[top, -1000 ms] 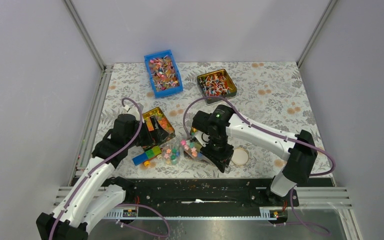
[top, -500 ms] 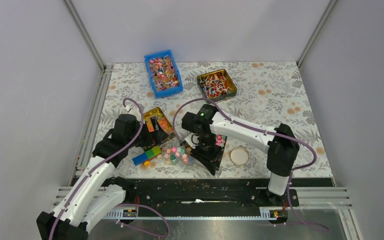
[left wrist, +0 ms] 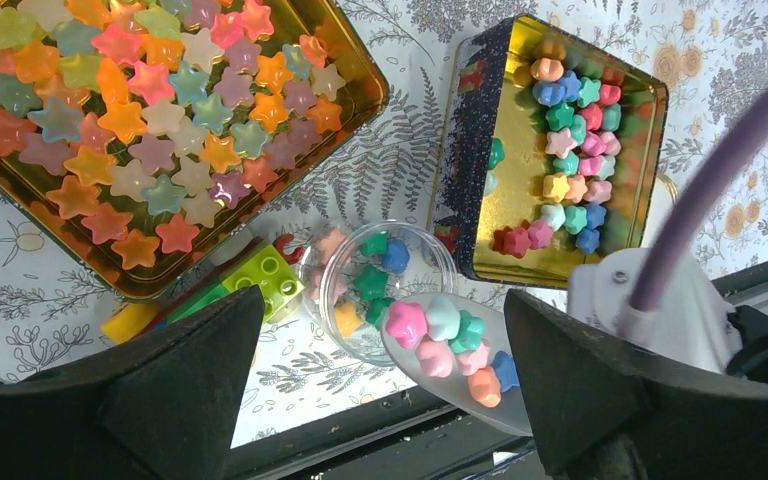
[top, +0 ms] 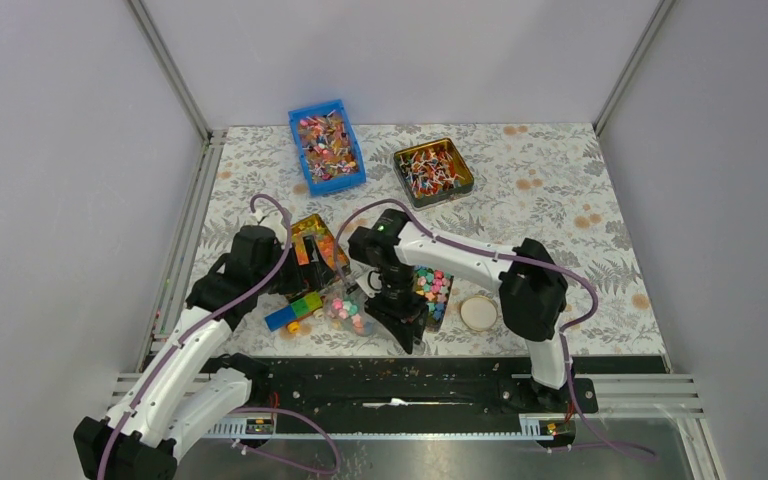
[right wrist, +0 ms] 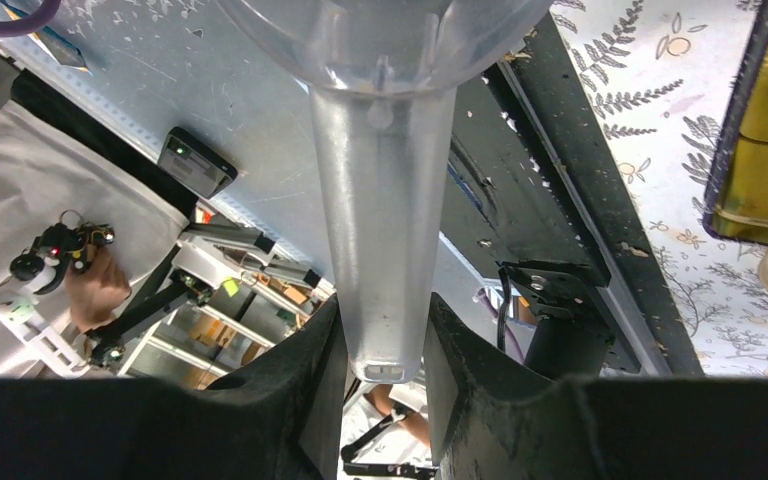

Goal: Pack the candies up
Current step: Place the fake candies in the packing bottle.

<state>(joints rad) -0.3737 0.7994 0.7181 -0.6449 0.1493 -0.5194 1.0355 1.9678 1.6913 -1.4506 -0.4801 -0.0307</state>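
Observation:
Several candies, small pink, mint, orange and blue flower shapes, lie in a clear plastic scoop. The scoop's tip hangs at the rim of a small clear jar that holds a few more. My right gripper is shut on the scoop's handle; from above it is just right of the jar. More candies fill a gold tin to the right. My left gripper stands open, its fingers wide on either side of the jar and scoop, touching neither.
A gold tin of translucent stars sits at the left with green, blue and yellow toy bricks beside it. A round lid lies to the right. A blue bin and another gold tin of wrapped sweets stand at the back.
My right arm has swung left, carrying the loaded scoop from beside the candy tin to the jar. The left arm has stayed put.

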